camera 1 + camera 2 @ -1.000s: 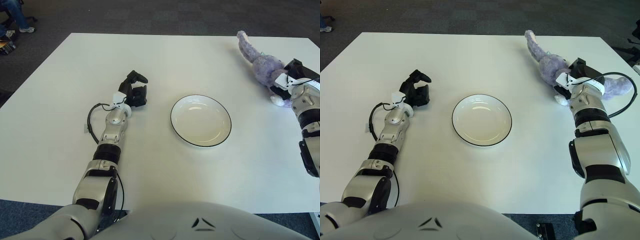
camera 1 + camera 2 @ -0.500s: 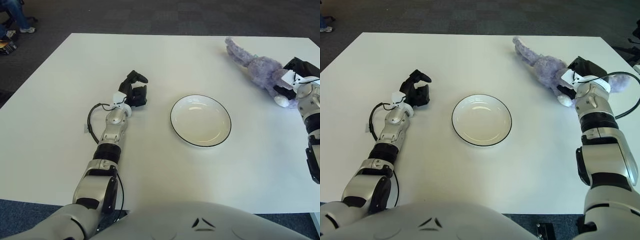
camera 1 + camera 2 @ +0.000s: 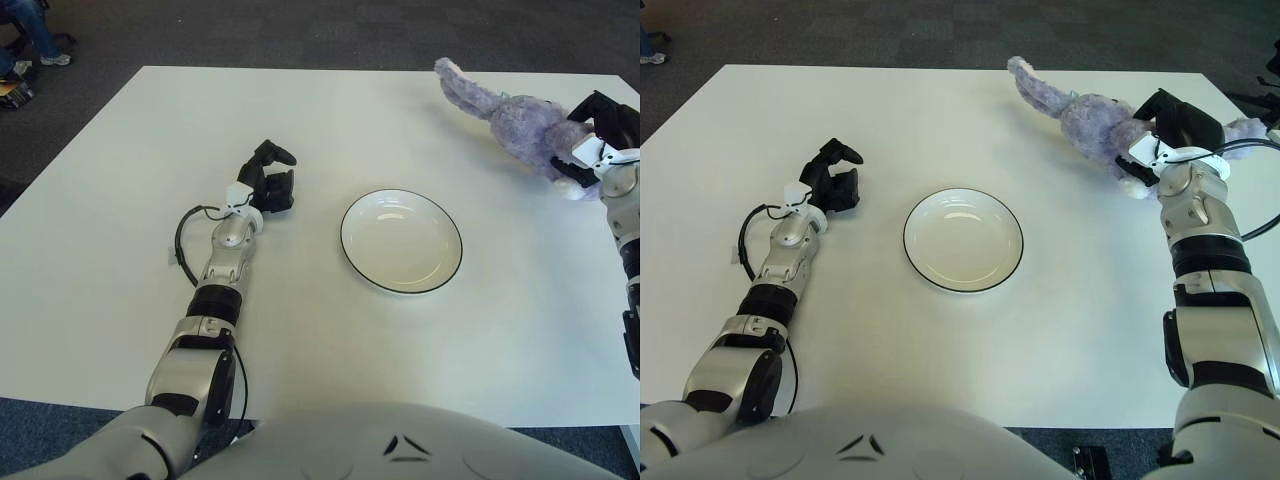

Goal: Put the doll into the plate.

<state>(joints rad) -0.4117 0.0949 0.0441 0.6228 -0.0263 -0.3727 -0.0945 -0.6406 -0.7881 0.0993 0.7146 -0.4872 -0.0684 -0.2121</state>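
A purple plush doll (image 3: 1085,108) is at the far right of the white table, its long thin limb stretched out to the left. My right hand (image 3: 1162,128) grips its middle, black fingers wrapped round the plush. Whether the doll touches the table I cannot tell. A white plate (image 3: 963,245) with a dark rim stands empty at the table's middle, well to the left of the doll and nearer to me. My left hand (image 3: 837,180) shows to the left of the plate, fingers loosely bent and holding nothing.
The white table (image 3: 400,350) runs to dark carpet on all sides. A black cable loop (image 3: 183,245) hangs beside my left forearm, and another cable (image 3: 1260,210) curves out past my right forearm near the table's right edge.
My right hand has moved right and farther away with the doll. The doll has turned, its long limb swinging from pointing away to pointing left. The left hand has stayed still.
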